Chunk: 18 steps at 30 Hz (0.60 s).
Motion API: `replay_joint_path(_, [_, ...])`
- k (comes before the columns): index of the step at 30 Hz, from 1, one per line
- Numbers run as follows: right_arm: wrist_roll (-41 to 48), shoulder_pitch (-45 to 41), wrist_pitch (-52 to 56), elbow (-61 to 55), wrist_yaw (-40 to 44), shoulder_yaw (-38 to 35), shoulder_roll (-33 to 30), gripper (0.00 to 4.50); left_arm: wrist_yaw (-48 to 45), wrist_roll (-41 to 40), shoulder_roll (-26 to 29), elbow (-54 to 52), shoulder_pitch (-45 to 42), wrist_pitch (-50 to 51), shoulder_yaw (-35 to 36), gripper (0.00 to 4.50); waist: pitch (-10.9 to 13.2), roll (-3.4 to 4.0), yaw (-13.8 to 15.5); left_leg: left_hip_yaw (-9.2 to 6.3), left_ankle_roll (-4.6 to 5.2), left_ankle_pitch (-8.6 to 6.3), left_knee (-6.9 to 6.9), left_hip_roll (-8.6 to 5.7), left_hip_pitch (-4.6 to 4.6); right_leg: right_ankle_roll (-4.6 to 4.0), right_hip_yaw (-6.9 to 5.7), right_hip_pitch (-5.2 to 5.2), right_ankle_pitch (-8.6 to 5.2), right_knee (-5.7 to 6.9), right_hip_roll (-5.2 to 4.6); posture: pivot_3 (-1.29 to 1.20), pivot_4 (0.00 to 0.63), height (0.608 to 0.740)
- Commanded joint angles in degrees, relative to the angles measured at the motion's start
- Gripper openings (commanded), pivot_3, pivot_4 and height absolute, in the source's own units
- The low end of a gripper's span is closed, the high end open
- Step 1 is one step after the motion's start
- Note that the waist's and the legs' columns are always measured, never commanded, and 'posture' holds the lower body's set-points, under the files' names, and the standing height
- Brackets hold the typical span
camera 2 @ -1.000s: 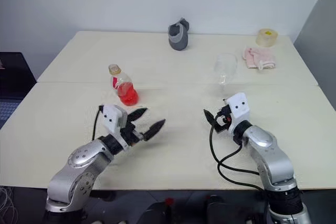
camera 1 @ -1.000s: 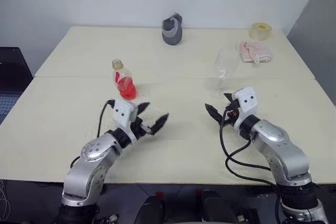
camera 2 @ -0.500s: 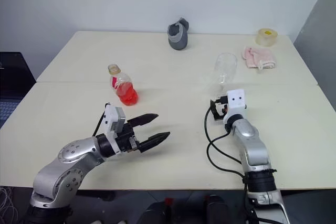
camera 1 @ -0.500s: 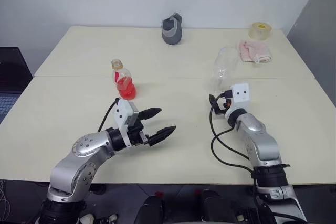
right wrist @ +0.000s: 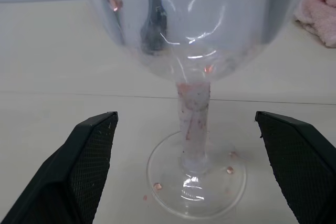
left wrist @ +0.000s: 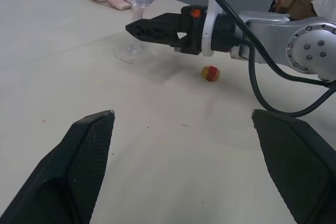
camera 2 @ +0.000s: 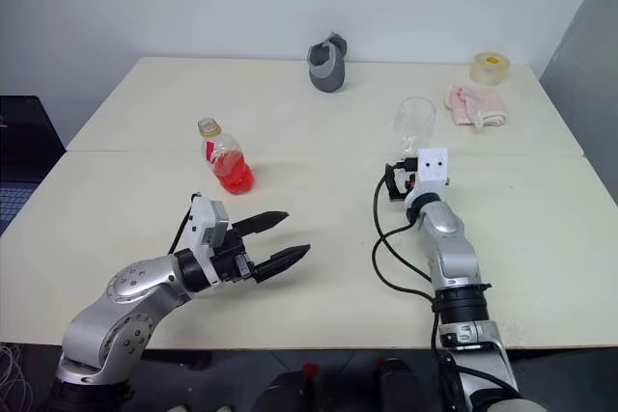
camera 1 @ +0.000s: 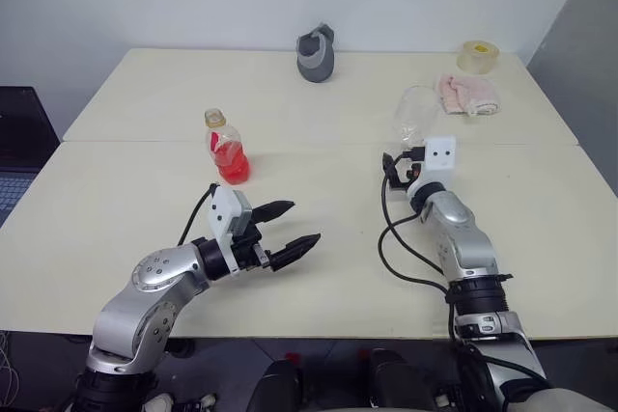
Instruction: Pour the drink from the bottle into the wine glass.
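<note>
Just ahead of the right gripper's [camera 1: 392,167] wide jaws stands the wine glass [right wrist: 191,103].

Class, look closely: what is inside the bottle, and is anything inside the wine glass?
The bottle holds red drink in its lower part. The wine glass bowl looks empty, apart from reddish traces on the stem.

head eyes: high, facing down over table [camera 1: 319,238]; right wrist: close on wine glass [right wrist: 191,51]; left wrist: shares it

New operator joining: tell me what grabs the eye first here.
The bottle with red drink stands left of centre on the table, untouched. The right gripper, open, points at the wine glass stem; the left gripper hovers open near the front.
</note>
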Motion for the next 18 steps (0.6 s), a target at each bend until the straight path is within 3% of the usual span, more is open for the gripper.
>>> replay_joint_path(1, [-0.41,-2.78,-3.71,2.79,-0.62,-1.03,0.25,4.5,-0.21,0.33,-0.04,-0.52,-0.61,-1.58,0.26,4.47,0.0,0.0,-0.02,0.0,0.0,0.0,0.0,0.0,0.0,0.0,0.0,0.0,0.0,0.0,0.0,0.0,0.15,0.74])
replay_joint_path(15, [-1.2,-9.43,-12.76,18.01,-3.21,-2.79,1.36,4.5,0.57,0.66,-0.39,-0.16,-1.51,-1.55,0.19,4.47,0.01,0.01,-0.25,0.0,-0.01,0.0,-0.01,0.0,-0.01,-0.01,0.0,-0.01,0.0,0.01,0.0,0.0,0.15,0.74])
replay_joint_path(18, [-0.46,-9.67,-13.74,18.21,-2.35,-3.13,1.36,3.51,0.76,0.74,-0.55,-0.11,-1.84,-1.48,0.07,4.5,0.01,0.01,-0.31,0.0,-0.01,0.01,0.0,0.01,0.0,-0.01,0.01,-0.01,0.0,0.01,0.0,0.0,0.15,0.74])
